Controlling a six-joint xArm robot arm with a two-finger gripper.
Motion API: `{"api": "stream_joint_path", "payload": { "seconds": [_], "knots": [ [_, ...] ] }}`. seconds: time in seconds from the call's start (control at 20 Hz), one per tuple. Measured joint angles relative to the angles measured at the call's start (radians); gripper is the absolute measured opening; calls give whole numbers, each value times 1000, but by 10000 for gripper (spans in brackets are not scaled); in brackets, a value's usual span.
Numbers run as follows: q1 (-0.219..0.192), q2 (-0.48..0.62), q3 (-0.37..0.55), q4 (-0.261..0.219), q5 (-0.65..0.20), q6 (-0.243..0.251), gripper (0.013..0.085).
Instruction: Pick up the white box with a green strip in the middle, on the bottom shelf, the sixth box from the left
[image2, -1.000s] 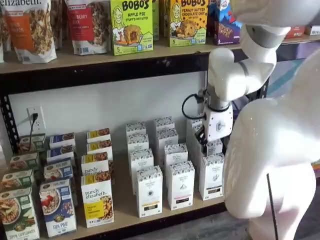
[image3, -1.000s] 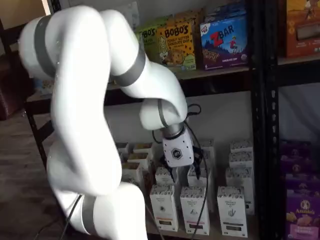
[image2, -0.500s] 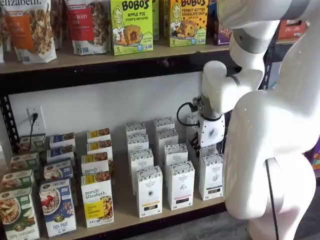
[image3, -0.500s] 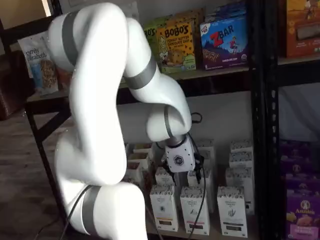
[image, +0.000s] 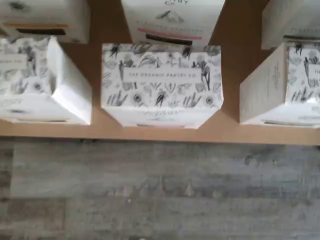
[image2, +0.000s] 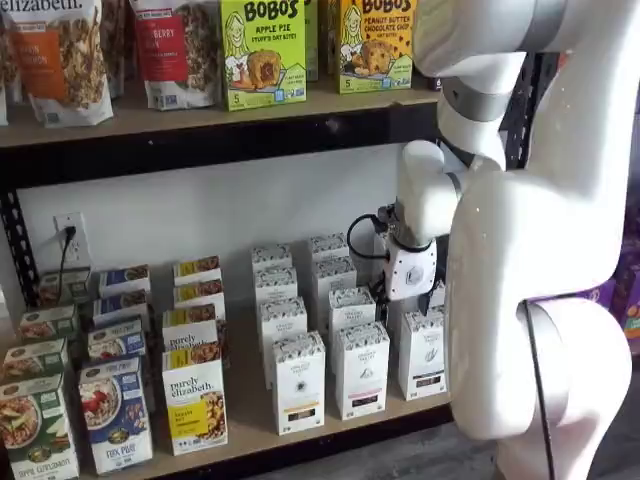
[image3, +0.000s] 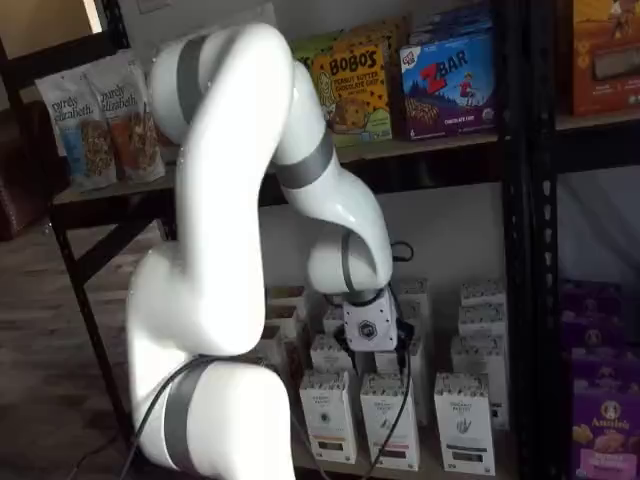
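Meanwhile, the white robot arm has swung in closer to the rack over the last second, and its gripper (image2: 408, 298), a white body with two black fingers, has sunk lower over the rows of white cartons. In both shelf views it now hangs just above them, with nothing between its fingers. The fingers are partly hidden by the body and a black cable, but they stand spread wide apart.

I judge that the approach is under way and the grasp has not begun. The wide-spread fingers suit a drop over a slim carton top.

The target is the tall, slim white carton with a dark speckled top, a small leaf emblem and a dark greenish strip low down (image2: 422, 355). It stands in the front row of the long, pale wooden bottom shelf with a black front rail (image2: 245, 400). In a shelf view it sits at about 6 o'clock from the gripper and apart from it. In a shelf view taken from the other side, the same carton (image3: 462, 420) lies at about 4 o'clock from the gripper (image3: 385, 352).

A similar white carton with a dark strip (image2: 360, 370) stands just beside it at 9 o'clock.

The target stands upright, so its long axis runs vertically. Its printed face points out toward the shelf's front edge. The wrist view shows three speckled carton tops near that edge, but I cannot tell which is the target.
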Motion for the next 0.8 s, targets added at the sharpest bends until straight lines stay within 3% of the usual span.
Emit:
{"api": "stream_joint_path", "payload": {
  "seconds": [0.25, 0.6, 0.8],
  "knots": [
    [-26, 122, -106, -47, -5, 19, 850],
    [-107, 271, -256, -85, -16, -23, 850],
    [-141, 333, -324, -10, -8, -130, 850]
  ]
}}
